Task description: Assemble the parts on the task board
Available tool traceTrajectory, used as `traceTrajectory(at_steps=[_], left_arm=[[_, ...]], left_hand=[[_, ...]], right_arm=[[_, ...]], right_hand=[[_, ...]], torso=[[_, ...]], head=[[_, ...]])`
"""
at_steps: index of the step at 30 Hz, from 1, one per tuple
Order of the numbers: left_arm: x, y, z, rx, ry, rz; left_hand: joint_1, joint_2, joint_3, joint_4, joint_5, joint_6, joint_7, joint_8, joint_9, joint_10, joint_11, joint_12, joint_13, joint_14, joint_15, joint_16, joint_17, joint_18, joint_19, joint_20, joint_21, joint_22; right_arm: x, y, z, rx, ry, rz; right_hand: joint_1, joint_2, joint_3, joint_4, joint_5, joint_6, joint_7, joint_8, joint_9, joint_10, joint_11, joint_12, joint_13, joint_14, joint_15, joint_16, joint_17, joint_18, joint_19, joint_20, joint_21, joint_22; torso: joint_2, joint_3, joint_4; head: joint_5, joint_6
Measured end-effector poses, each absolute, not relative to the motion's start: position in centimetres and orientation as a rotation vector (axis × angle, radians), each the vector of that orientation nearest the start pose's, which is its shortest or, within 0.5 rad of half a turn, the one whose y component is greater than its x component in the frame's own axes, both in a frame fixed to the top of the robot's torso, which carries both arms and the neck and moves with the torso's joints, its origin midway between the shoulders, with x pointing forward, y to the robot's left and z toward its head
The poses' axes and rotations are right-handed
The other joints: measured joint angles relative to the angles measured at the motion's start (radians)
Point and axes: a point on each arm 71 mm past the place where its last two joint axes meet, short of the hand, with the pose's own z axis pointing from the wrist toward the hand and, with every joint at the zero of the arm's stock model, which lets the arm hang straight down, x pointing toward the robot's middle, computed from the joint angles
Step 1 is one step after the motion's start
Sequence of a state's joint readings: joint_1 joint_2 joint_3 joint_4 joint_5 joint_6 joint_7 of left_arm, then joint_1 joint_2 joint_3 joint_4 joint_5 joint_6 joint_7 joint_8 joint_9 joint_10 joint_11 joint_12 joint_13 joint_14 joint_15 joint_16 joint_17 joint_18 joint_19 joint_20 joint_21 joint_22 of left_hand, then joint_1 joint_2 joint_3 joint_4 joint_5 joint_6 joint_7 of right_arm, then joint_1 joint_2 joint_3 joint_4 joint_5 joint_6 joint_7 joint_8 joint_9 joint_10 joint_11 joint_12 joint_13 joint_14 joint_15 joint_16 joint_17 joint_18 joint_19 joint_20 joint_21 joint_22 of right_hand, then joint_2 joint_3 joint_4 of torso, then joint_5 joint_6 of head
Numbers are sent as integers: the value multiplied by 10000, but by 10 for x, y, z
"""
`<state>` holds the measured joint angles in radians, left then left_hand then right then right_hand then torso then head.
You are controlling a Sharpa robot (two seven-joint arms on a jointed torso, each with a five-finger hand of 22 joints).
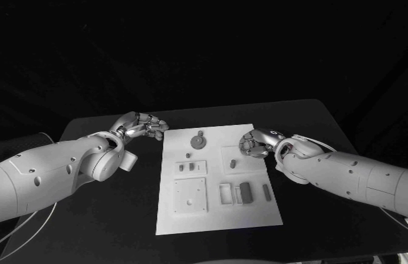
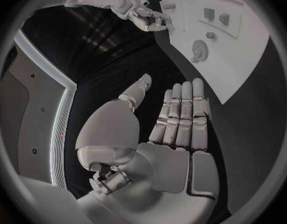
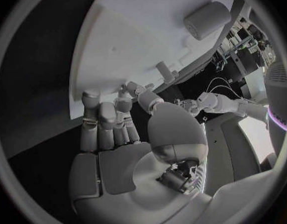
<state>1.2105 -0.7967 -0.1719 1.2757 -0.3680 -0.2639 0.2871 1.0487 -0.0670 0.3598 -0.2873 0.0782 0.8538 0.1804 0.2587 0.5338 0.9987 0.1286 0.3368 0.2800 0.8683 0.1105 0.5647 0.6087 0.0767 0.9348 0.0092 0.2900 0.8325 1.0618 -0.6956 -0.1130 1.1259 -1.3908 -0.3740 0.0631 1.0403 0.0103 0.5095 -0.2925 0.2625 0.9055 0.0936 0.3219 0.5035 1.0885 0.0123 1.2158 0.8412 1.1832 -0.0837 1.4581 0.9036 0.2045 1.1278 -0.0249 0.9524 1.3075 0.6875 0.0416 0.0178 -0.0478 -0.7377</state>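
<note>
Head view has both hands empty, fingers apart: left hand [image 1: 140,125] just off the task board [image 1: 217,217], right hand [image 1: 257,142] over its edge. The parts [image 1: 246,192] look small, stiff and light, so I'd pinch one by its long sides.

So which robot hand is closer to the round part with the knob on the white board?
The left hand is a bit nearer, just off the task board's left edge, beside the round part. The right hand rests over the board's right edge.

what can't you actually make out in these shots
- Right hand, head view: curled fingers hide whether they touch a part or the task board beneath.
- Small parts, head view: too small to tell seated from loose.
- Task board, right wrist view: near edge hidden behind the fingers.
</note>
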Motion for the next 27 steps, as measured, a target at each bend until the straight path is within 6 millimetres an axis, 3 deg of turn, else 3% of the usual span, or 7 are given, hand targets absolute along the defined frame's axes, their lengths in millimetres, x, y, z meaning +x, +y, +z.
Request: traceTrajectory(at_steps=[13, 27], left_arm=[[513, 259, -235, -7972, 16706, -11553], [513, 260, -235, -7965, 16695, -11520]], left_hand=[[40, 40, 0, 0, 0, 0, 0, 0, 1, 0, 0, 0, 1, 0, 0, -35, 16, 88, 35, 36, -1, -1], [40, 40, 0, 0, 0, 0, 0, 0, 1, 0, 0, 0, 2, 0, 0, -34, 27, 82, 35, 36, -1, 0]], right_arm=[[507, -240, -297, -1154, 17685, 5370], [506, -238, -300, -1404, 17366, 5280]], right_hand=[[37, -38, 0, 0, -69, 128, 55, 32, 23, 35, -36, -38, -1, -27, -27, 0, 0, 13, -42, -40, 0, 0], [143, -86, -2, -1, -109, 261, 92, 88, 26, 35, -36, -38, -1, 10, -59, 0, 0, 45, -43, -37, 37, 0]], torso=[[1, -1, -1], [1, 10, 3]], head=[[8, 53], [20, -40]])
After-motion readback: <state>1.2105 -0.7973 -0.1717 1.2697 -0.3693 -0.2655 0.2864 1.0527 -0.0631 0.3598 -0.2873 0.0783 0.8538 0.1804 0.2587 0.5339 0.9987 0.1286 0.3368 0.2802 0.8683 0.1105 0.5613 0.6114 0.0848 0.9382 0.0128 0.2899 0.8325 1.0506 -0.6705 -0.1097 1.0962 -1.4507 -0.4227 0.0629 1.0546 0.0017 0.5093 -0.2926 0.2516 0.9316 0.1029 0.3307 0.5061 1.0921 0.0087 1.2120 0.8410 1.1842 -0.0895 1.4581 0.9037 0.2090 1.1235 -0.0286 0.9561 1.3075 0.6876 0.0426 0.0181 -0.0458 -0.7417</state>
